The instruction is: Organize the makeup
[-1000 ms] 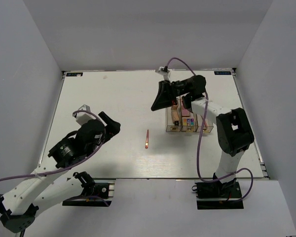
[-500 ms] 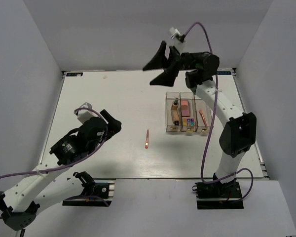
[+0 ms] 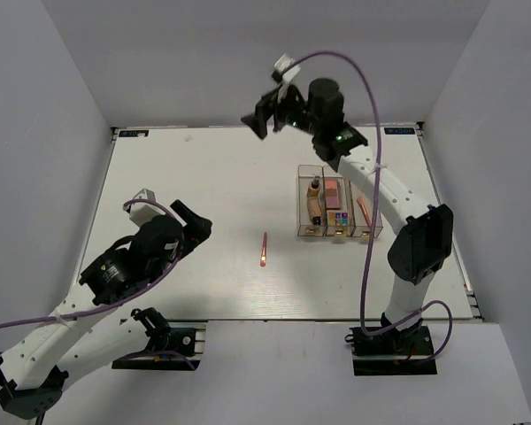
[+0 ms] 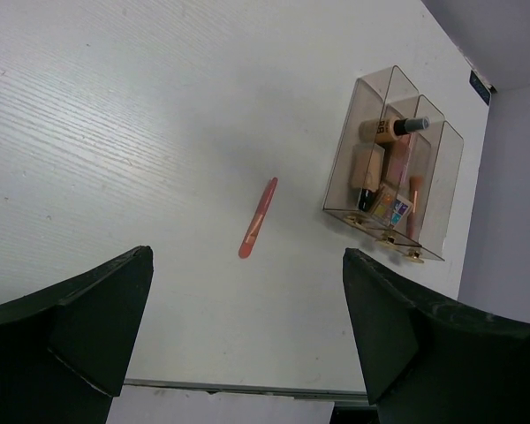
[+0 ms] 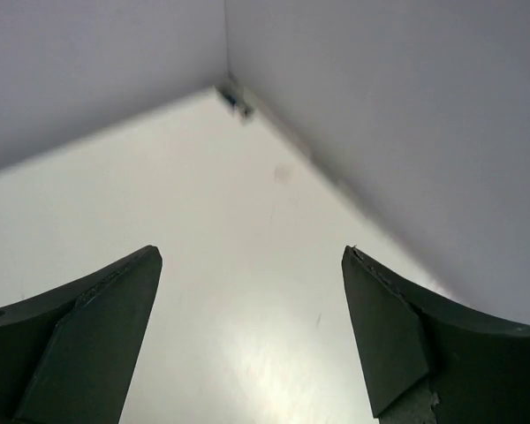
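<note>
A thin pink stick (image 3: 264, 250) (image 4: 258, 218) lies alone on the white table, left of the clear three-compartment box (image 3: 301, 177) (image 4: 344, 150). Inside the box are a tan bottle with a black cap (image 3: 314, 199) (image 4: 390, 128), a colourful palette (image 3: 339, 217) (image 4: 390, 206) and another thin pink stick (image 3: 364, 211) (image 4: 417, 190). My left gripper (image 3: 193, 220) (image 4: 247, 256) hovers open to the left of the loose stick, holding nothing. High over the back of the table, my right gripper (image 3: 258, 119) (image 5: 252, 252) is open and empty, facing the far corner.
Grey walls close in the table on the left, back and right. The table's far corner (image 5: 238, 102) shows in the right wrist view. The arm bases (image 3: 385, 341) stand at the near edge.
My right gripper has opened, risen and swung up and to the back left. The left arm has barely moved, its jaws still open.
</note>
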Controlling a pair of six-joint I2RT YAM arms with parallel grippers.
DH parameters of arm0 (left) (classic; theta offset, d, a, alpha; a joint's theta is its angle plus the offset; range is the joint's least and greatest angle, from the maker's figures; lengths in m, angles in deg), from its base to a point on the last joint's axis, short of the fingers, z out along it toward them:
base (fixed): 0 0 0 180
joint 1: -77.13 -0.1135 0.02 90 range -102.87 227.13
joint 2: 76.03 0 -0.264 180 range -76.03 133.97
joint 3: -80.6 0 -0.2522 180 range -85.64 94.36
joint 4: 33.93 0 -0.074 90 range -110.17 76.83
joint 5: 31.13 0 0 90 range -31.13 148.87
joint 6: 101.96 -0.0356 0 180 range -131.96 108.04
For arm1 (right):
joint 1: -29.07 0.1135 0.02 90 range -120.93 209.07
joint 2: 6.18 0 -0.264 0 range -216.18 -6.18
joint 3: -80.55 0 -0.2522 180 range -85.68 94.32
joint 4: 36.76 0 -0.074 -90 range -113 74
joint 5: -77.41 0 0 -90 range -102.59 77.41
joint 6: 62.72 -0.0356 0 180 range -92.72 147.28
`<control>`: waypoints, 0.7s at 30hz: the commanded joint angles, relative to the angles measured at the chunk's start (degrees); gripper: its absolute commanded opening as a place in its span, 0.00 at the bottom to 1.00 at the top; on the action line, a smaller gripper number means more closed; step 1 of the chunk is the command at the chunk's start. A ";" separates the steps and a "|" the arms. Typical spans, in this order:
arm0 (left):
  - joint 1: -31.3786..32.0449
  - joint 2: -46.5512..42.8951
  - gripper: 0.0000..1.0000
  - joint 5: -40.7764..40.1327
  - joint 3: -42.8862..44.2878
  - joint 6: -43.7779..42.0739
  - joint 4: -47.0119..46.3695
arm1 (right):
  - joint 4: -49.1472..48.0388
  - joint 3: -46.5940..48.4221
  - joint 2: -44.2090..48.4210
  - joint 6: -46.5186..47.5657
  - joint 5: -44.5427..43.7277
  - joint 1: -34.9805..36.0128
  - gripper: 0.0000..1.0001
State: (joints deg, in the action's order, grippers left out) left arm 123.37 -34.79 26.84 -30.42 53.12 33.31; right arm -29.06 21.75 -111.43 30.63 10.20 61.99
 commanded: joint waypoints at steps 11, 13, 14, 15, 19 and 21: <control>-0.18 -0.54 0.98 -1.89 -1.61 0.66 -0.65 | 37.79 -13.63 2.42 -1.24 -8.72 2.31 0.31; -0.18 -0.71 0.98 -1.55 -2.40 0.66 -1.35 | 39.10 -16.37 2.60 -2.64 -9.08 2.84 0.22; -0.18 -0.89 0.98 -1.37 -2.57 0.75 -1.44 | 39.55 -17.08 2.33 -2.91 -9.16 2.93 0.21; -0.18 -0.98 0.98 -1.37 -2.92 0.75 -1.79 | 39.90 -17.70 1.72 -2.92 -9.16 3.19 0.19; -0.18 -1.59 0.98 -1.10 -3.37 0.84 -1.53 | 41.39 -19.37 -0.13 -6.60 -8.20 4.77 0.24; -0.18 -1.95 0.98 -1.19 -3.28 1.01 -0.83 | 41.22 -20.24 -0.22 -7.48 -8.02 6.26 0.30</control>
State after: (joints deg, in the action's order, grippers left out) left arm 123.37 -35.62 26.46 -33.52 53.51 32.19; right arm 10.93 2.19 -111.56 25.76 1.46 66.21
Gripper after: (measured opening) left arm 0.976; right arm 0.280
